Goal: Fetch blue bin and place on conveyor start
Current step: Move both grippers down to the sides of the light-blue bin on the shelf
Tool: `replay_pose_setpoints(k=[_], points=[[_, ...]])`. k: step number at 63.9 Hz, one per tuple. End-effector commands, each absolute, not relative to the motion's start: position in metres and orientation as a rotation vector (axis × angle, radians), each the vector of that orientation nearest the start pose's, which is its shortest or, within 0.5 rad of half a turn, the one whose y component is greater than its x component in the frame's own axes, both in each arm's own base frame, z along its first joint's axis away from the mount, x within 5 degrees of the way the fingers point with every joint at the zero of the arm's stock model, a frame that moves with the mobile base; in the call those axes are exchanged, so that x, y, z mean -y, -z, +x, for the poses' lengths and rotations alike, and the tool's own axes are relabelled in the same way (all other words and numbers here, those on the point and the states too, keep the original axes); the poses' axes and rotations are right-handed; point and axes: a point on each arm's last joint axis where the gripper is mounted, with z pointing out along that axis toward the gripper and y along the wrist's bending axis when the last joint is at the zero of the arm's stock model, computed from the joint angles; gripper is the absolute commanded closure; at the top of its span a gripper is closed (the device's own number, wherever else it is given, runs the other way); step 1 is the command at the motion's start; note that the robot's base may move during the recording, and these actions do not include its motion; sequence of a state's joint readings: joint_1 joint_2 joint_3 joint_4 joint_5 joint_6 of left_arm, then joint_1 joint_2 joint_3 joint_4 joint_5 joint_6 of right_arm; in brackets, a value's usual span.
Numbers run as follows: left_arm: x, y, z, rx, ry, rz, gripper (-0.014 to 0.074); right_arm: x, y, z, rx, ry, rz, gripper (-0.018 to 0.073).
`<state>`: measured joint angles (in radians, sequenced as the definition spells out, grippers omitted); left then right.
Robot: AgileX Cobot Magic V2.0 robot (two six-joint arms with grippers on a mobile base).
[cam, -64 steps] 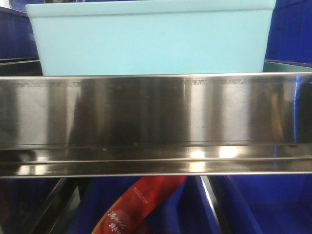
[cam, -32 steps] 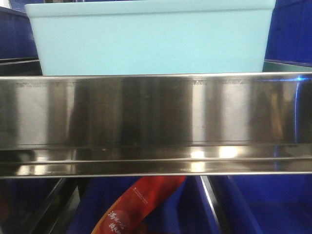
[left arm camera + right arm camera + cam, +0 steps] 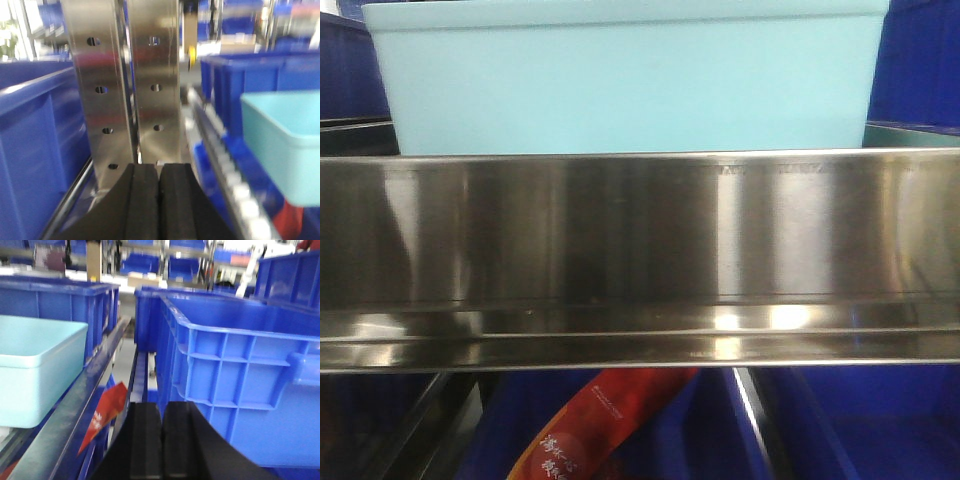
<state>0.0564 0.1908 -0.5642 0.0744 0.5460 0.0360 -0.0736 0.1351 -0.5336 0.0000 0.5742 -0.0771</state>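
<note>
**Bin still on the shelf, both grippers empty**

The blue bin (image 3: 630, 80) has not been picked up. It sits on the shelf just behind the stainless-steel rail (image 3: 640, 230), filling most of the upper part of the front view, its lower edge hidden by the rail. It is a pale turquoise tub with smooth, plain walls that taper slightly toward the base, a thick flared rim and no lid. From here only part of the inside can be seen.

Neither arm touches it. The left gripper (image 3: 159, 200) is clenched on nothing, its black pads pressed flat together, and the bin lies off to its right. The right gripper (image 3: 162, 440) is likewise closed and empty, with the bin to its left. So the tub appears to lie between the two arms, clear of both.

By my reading the fetch has barely begun. The grasp, the lift over the rail, the carry and the set-down are all left. The conveyor start shows in no view, so its distance cannot be told.

Around the bin are dark blue ribbed crates (image 3: 240, 390), one near on the right and others farther back. A perforated steel upright (image 3: 125, 85) stands ahead of the left gripper. A red packet (image 3: 610, 420) hangs below the rail — not part of the job.
</note>
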Motion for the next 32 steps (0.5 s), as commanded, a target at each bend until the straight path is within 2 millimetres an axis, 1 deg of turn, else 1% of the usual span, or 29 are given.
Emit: replay_pose_setpoints(k=[1,2,10,11,18,25,32], points=[[-0.007,-0.355,0.043,-1.748,-0.179,0.033,0.0707,0.003,-0.346,0.034,-1.716,0.116,-0.001,0.0726],[-0.007,-0.357,0.047,-1.768,-0.178,0.033,0.0707,0.003,-0.351,0.035,-1.717,0.116,-0.001,0.0726],[-0.008,-0.377,0.063,-1.857,-0.167,0.029,0.0707,0.004,-0.373,0.054,-1.819,0.11,-0.001,0.0726],[-0.008,-0.378,0.067,-1.869,-0.163,0.029,0.0707,0.004,-0.377,0.055,-1.824,0.11,-0.001,0.0726],[-0.007,-0.386,0.079,-1.886,-0.126,0.022,0.0707,0.006,-0.39,0.075,-1.89,0.106,-0.001,0.0726],[-0.005,-0.388,0.084,-1.86,-0.091,0.014,0.0707,0.006,-0.396,0.093,-1.922,0.079,0.004,0.0726],[-0.004,-0.394,0.086,-1.797,-0.062,0.004,0.0707,0.003,-0.395,0.101,-1.943,0.024,0.017,0.0726]])
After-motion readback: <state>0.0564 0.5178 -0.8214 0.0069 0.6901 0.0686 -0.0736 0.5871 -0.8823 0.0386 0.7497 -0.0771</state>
